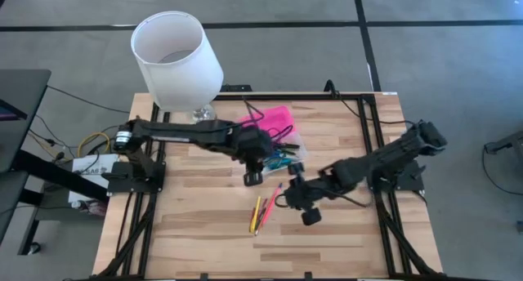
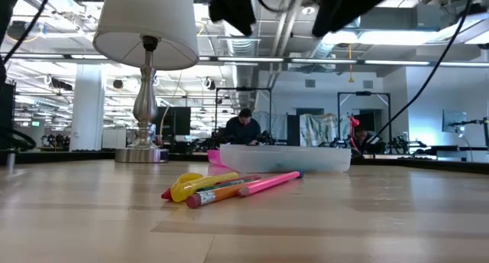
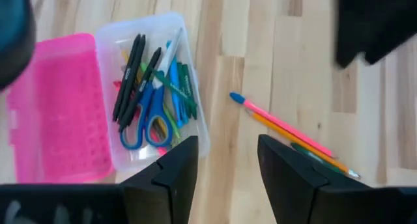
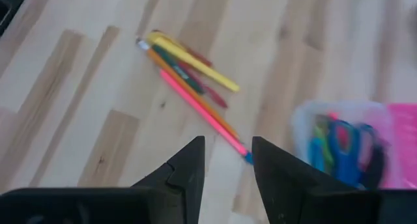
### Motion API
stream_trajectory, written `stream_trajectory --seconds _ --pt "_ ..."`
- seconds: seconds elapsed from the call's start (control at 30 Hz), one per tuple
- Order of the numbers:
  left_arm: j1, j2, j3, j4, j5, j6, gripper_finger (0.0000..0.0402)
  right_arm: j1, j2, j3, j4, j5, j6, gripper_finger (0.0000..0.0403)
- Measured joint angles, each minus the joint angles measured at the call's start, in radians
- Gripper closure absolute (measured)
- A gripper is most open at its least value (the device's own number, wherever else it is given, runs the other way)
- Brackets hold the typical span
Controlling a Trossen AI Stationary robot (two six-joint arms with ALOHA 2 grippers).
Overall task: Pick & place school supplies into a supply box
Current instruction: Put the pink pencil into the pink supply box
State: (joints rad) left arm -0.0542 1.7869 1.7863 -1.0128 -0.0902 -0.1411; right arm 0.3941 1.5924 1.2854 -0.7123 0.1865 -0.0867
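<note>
Even overhead light, bright ceiling strips in low view; right wrist view blurred, perhaps motion; soft shadows.

The table [image 1: 327,232] is showing pale wood planks with a smooth, faintly satin finish, framed by matt black metal rails [image 1: 372,150]. The box [image 3: 189,129] is showing a clear, glossy plastic base, while its lid [image 3: 58,107] is looking like bright pink plastic with a dimpled, textured surface. Inside, the scissors [image 3: 148,116] are showing smooth blue plastic handles beside pens [image 3: 133,74] in matt black plastic. The loose pencils [image 4: 189,87] are looking smooth and painted. The lampshade [image 1: 176,60] is looking matt white, and the lamp stem [image 2: 145,102] is gleaming like polished metal. Both grippers' fingers [image 3: 172,175] [image 4: 186,172] are appearing as dull black plastic.
</note>
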Motion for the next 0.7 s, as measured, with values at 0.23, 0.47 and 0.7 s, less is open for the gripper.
stream_trajectory --seconds 0.23,0.47,0.7 --pt "-0.151 -0.076 0.0 -0.085 -0.226 -0.144 0.0248 -0.09 0.14 0.0 0.072 -0.162 -0.177 0.0283" --pt "-0.331 -0.117 0.0 -0.185 -0.483 -0.399 0.0248 -0.129 0.253 0.0 0.112 -0.173 -0.293 0.0283" --pt "-0.524 -0.119 0.0 -0.288 -0.707 -0.715 0.0248 -0.167 0.279 0.0 0.13 -0.193 -0.353 0.0283"
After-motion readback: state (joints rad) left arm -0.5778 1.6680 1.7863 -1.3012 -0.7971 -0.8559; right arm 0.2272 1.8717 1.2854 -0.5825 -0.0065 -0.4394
